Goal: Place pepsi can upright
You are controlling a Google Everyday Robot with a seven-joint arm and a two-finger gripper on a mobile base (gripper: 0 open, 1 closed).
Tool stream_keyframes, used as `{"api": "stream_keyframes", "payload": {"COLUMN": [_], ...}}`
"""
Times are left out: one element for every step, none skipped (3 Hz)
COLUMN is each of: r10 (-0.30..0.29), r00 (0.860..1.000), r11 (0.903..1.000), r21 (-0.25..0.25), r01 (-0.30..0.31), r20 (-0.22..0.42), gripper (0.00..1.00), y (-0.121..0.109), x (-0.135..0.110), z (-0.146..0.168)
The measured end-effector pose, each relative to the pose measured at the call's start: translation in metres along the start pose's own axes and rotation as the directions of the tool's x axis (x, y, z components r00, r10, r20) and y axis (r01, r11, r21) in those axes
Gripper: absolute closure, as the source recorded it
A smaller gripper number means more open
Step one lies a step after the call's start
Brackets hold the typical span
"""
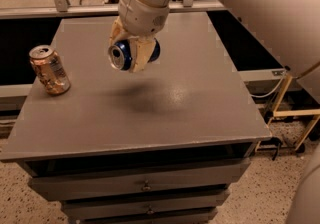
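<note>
We see the gripper (132, 53) above the grey table (200, 108) — jaws clenched on the pepsi can (119, 55), sideways in mid-air, far of centre, orange-gold can (49, 70) upright at the left.

My gripper (131, 56), smooth cream plastic, hangs above the table (190, 113) and clasps the pepsi can (120, 55): glossy blue metal, bright silver end. Orange-gold can (49, 70): shiny metal. I read the tabletop as smooth grey with a faint sheen.
</note>
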State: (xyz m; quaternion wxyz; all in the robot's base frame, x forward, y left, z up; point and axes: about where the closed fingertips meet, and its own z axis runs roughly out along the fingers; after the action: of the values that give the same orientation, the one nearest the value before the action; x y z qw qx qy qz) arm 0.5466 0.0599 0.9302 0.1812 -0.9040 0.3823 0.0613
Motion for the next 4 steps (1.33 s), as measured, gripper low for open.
{"api": "stream_keyframes", "payload": {"r10": [0.152, 0.345, 0.467, 0.519], "r00": [0.977, 0.888, 0.749, 0.585], "r11": [0.9834, 0.9171, 0.8195, 0.7162], "r21": [0.077, 0.092, 0.088, 0.057], "r01": [-0.165, -0.388, -0.566, -0.696], "r20": [0.15, 0.305, 0.469, 0.622], "gripper": [1.0, 1.0, 1.0, 1.0], "y": [-0.022, -0.028, -0.015, 0.008], "x": [-0.002, 0.0, 0.002, 0.018], "z": [-0.031, -0.045, -0.054, -0.047]}}
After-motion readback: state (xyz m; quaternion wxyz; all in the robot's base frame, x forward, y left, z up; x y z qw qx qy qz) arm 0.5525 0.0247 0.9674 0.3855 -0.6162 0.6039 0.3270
